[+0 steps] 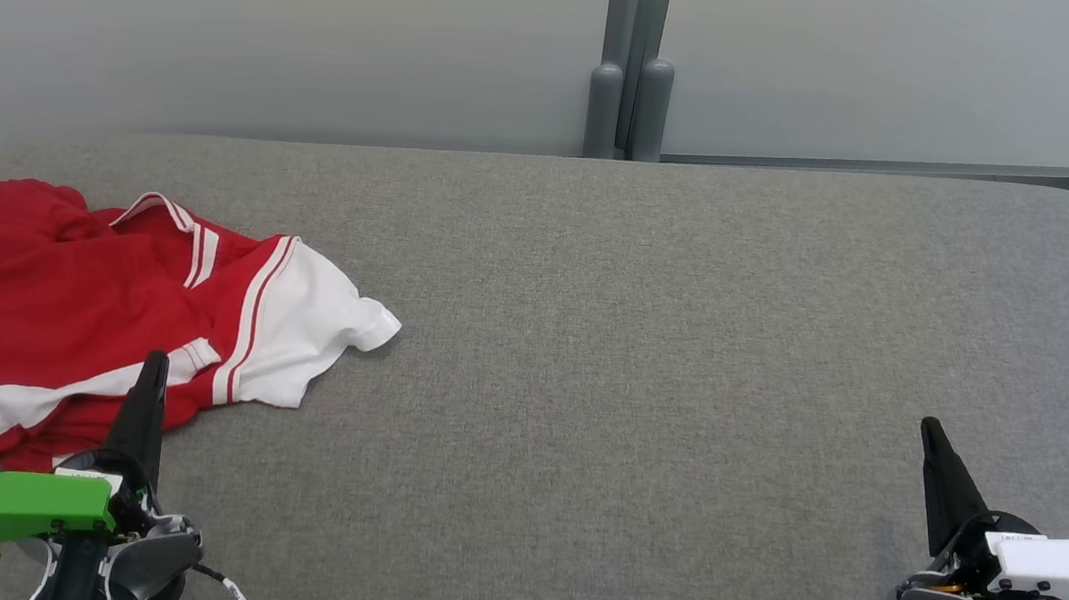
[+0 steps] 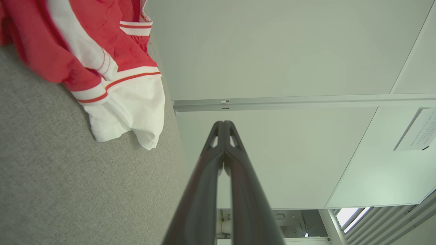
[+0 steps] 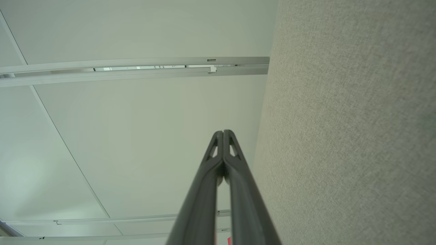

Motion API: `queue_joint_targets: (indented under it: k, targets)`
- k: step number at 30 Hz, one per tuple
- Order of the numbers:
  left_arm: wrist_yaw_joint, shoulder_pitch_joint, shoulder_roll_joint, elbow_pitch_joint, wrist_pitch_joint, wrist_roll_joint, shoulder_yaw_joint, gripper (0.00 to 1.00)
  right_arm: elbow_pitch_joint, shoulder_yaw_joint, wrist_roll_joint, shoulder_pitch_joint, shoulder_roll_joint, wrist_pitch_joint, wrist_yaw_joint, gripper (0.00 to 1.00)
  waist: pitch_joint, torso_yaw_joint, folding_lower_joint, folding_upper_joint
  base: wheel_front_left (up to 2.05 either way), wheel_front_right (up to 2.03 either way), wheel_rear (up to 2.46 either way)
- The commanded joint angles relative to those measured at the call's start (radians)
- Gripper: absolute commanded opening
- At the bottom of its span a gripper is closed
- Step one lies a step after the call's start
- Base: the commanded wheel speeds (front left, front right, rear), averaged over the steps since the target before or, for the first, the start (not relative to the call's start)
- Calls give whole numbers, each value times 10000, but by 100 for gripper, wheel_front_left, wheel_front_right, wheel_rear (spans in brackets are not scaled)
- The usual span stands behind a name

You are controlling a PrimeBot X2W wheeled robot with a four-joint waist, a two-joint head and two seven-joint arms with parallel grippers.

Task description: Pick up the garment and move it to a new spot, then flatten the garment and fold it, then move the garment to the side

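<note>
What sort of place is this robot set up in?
Likely an office or lab test space: a grey fabric-covered table, pale partition panels with a grey post behind it, and a crumpled red and white shirt on it.

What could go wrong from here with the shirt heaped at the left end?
1. The garment lies bunched, folds overlapping; a pinch may catch several layers, so it would not spread flat.
2. It sits near the left end of the table, far from the right gripper; a lift by the left gripper alone could drag it.
3. Both grippers are shut; unopened, they would only push the cloth.
</note>
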Motion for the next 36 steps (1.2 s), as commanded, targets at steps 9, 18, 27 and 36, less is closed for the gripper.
queue_joint_targets:
  k: [9, 18, 27, 36]
  targets:
    - [19, 230, -48, 280, -14, -3, -58, 100, 254, 28, -7, 224, 88, -18, -2, 100, 0, 0, 0, 0, 0, 0, 0]
    - [11, 339, -2, 182, -457, 268, -511, 100, 101, 287, -657, 358, 71, -488, -1, 100, -1, 4, 0, 9, 0, 0, 0]
    - [4, 359, 98, 224, -898, 1146, -828, 100, -188, 384, -2402, 417, 55, -908, 0, 100, -5, 15, 0, 17, 0, 0, 0]
    - [8, 365, 168, 97, -1275, 3091, -745, 100, -525, 669, -4633, 361, -87, -1289, 1, 100, -9, 25, 0, 26, 0, 0, 0]
